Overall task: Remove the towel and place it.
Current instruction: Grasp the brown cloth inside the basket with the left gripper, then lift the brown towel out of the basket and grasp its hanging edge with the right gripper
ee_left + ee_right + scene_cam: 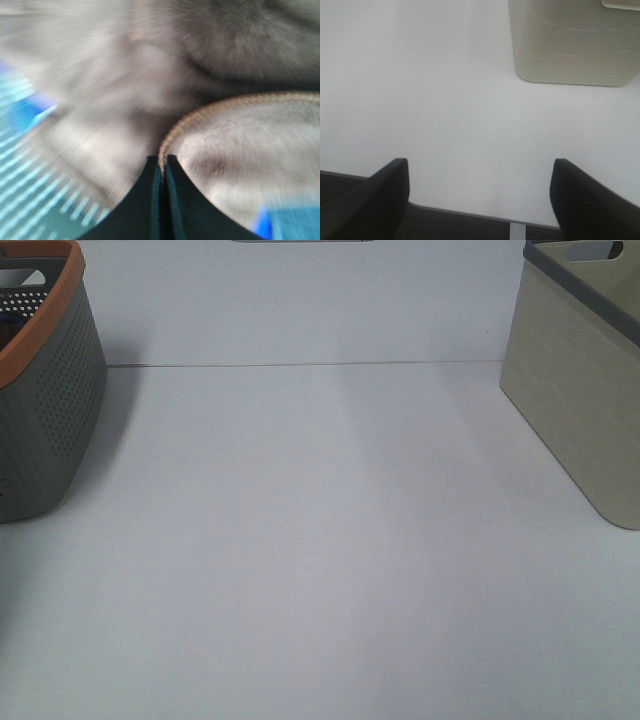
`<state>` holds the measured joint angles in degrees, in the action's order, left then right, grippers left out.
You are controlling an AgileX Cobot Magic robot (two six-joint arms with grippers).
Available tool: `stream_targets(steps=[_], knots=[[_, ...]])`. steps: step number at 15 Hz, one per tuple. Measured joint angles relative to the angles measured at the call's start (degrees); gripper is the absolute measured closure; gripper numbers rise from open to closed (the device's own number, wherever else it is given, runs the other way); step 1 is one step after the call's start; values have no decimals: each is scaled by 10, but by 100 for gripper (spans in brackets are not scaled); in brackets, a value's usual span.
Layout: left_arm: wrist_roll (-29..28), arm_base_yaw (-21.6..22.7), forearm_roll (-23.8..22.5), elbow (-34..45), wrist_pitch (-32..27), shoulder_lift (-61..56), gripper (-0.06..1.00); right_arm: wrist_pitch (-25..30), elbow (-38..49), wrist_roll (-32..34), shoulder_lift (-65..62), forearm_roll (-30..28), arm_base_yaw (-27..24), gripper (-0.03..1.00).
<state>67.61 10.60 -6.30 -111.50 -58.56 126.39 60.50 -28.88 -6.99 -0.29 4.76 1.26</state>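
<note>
Left claw [163, 161] clamps the towel [240, 145] at its hem; right claw [481, 165] gapes above the table [470, 197] edge.

A: What colour is the left basket [50, 410]?
B: Grey, dotted all over with small holes, with an orange rim. The right basket [580, 390] is pale beige with a dark grey rim.
A: And the worktop [320, 560]?
B: Plain white.
A: The towel [240, 135]?
B: Dull brown, with a tan stitched hem, next to blue fabric [25, 112]. The left hand [164, 162] and right hand [480, 167] are black.
</note>
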Motion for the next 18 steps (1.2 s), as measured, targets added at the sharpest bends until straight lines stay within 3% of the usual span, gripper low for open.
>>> stream_targets(steps=[2, 4, 10, 15, 18], knots=[[-66, 0, -2, -1, -65, -87, 94, 0, 0, 0, 0, 0, 0, 29], [-85, 0, -3, -1, -86, -123, 94, 0, 0, 0, 0, 0, 0, 29], [-91, 0, -3, -1, -95, -317, 94, 0, 0, 0, 0, 0, 0, 29], [-84, 0, 36, -1, -9, -410, 94, 0, 0, 0, 0, 0, 0, 29], [-49, 0, 108, -1, 43, -426, 94, 0, 0, 0, 0, 5, 0, 29]])
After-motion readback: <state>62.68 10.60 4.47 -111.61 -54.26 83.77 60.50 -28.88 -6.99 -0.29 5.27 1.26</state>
